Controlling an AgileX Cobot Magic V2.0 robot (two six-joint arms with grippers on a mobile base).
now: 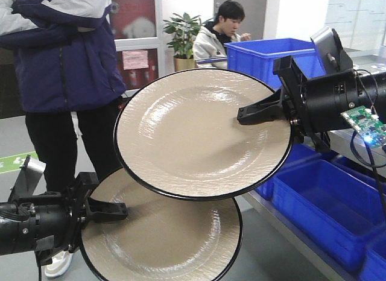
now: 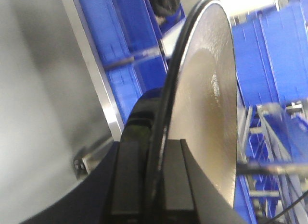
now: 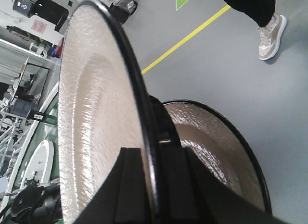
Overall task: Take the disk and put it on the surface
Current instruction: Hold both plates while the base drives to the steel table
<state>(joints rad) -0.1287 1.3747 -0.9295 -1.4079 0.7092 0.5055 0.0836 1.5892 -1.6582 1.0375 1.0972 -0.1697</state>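
Two beige disks with black rims are held in the air, overlapping in the front view. The upper disk [image 1: 199, 133] is tilted toward the camera, and my right gripper [image 1: 265, 112] is shut on its right rim. The lower disk [image 1: 163, 239] lies flatter, with my left gripper [image 1: 105, 210] shut on its left rim. In the left wrist view the fingers [image 2: 139, 171] pinch the disk [image 2: 207, 104] edge-on. The right wrist view shows its gripper [image 3: 154, 154] clamping its disk [image 3: 96, 113], with the lower disk [image 3: 211, 147] behind. The dark glossy surface is out of view.
A person in a dark jacket [image 1: 60, 64] stands close at the left. Another person [image 1: 220, 34] sits behind by a plant [image 1: 184, 34]. Blue bins [image 1: 325, 202] on a metal rack fill the right side. Grey floor with a yellow line [image 3: 192, 36] lies below.
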